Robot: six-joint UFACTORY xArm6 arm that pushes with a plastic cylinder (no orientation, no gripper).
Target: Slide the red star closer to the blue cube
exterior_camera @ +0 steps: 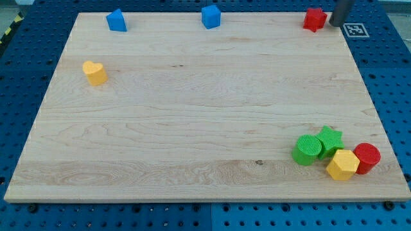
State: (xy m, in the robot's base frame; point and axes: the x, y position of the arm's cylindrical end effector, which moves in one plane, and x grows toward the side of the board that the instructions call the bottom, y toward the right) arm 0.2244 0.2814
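Our rod is cut off by the view's top edge; only my tip (pixel 338 24) shows, just right of the red star (pixel 314 19), seemingly apart, holding nothing. The star sits at the wooden board's (pixel 192 115) top right, the blue cube (pixel 210 16) well to its left. A blue pegboard bench (pixel 392 77) surrounds the board.

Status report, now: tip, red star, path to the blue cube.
My tip just right of the red star, a small gap showing. Star at the board's top edge, far right of the blue cube. Nothing between them.
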